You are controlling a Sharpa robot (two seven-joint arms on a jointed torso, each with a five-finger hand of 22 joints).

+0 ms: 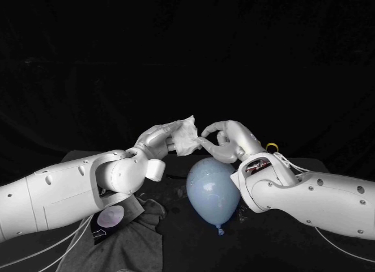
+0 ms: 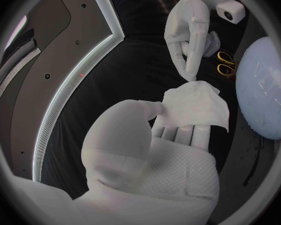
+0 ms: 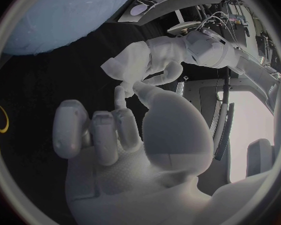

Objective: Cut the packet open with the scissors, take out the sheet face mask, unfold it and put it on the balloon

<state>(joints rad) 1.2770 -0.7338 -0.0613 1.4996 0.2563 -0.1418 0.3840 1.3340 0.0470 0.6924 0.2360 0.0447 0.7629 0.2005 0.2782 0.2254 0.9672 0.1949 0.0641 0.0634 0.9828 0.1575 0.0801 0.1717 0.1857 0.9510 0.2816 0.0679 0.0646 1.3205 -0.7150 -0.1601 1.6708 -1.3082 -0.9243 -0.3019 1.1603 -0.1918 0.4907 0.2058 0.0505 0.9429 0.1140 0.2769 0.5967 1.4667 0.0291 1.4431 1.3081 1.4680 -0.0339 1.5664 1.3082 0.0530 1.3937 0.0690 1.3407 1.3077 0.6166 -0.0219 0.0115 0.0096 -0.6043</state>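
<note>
- The packet [image 1: 113, 218] lies on the worktop [image 1: 326, 167] at about 8 o'clock of the balloon, under the left forearm and out of the work.
- The left hand [image 1: 157, 143] is raised above the worktop and grips the sheet face mask [image 1: 185, 135]. In the left wrist view its thumb presses the mask down onto the fingers [image 2: 178, 134] beneath.
- The mask is bunched and only partly unfolded. It stands out at about 3 o'clock of the left hand, with its free edge towards the right hand.
- The balloon [image 1: 212, 190] rests on the worktop at 6 o'clock of the mask, directly beneath it and apart from it. Its long axis runs 12 to 6, knot at 6.
- The right hand [image 1: 228, 139] sits at 3 o'clock of the mask with its fingers [image 2: 189, 67] meeting the free edge. I cannot tell whether they pinch it or only touch it.
- My judgement: unfolding turns on this edge. The right hand must take it and draw away towards 3 o'clock while the left hand holds fast.
- The scissors [image 1: 272, 147] lie at 3 o'clock of the right hand, behind its wrist.
</note>
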